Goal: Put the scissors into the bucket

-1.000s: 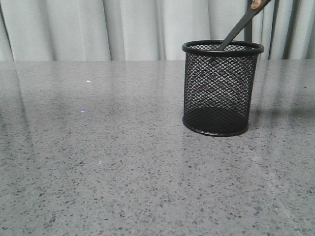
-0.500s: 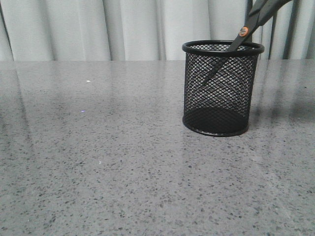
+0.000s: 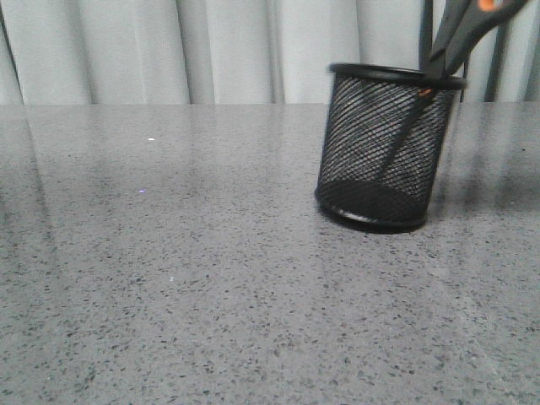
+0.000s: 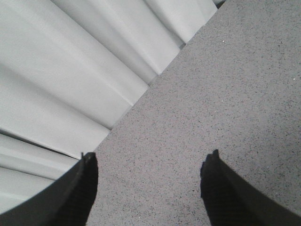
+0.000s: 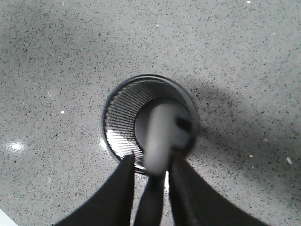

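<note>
The black mesh bucket (image 3: 380, 152) stands right of centre on the table and leans to the right, its base edge lifted on the left. The scissors (image 3: 451, 42) stand in it blades down, with the grey, orange-lined handles sticking out past the right rim. In the right wrist view my right gripper (image 5: 153, 157) is directly above the bucket (image 5: 122, 122), its fingers opening to let go of the blurred scissors handle (image 5: 160, 136). My left gripper (image 4: 151, 154) is open and empty over bare table near the curtain. Neither gripper shows in the front view.
The grey speckled table (image 3: 186, 253) stretches to the left and front of the bucket. A pale curtain (image 3: 211, 51) hangs behind the table's far edge, and it also shows in the left wrist view (image 4: 70, 70).
The scissors have gone down deeper into the bucket and stand more upright. The bucket, upright before, has tipped to the right.
</note>
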Robot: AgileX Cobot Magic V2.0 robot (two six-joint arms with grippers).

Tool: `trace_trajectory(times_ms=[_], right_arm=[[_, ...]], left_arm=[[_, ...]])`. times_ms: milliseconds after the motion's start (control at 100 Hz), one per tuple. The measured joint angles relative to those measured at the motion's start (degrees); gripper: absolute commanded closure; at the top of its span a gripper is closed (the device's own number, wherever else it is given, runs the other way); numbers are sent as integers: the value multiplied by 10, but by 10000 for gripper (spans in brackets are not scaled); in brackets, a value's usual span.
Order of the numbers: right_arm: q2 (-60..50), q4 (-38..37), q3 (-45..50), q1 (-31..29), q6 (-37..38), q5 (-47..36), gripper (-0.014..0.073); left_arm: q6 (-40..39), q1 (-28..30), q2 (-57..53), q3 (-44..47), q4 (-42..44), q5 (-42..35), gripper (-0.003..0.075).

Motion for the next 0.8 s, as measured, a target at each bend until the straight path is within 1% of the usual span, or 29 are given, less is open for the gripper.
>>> trace_trajectory(times_ms=[240,350,510,690,760,800], right_arm=[[0,0,0,0,0,0,386],[0,-12,-12,0,0,0,386],[0,-31,-66,0,0,0,386],[-1,-31,-140,0,0,0,391],[-7,-31,-153,0,0,-2,425],[-14,-31,-155,0,0,-10,472]], left_arm=[[0,0,0,0,0,0,281],[0,0,0,0,0,0,281],[0,0,0,0,0,0,281],[0,0,0,0,0,5,282],[0,0,0,0,0,5,314],[0,0,0,0,0,5,366]])
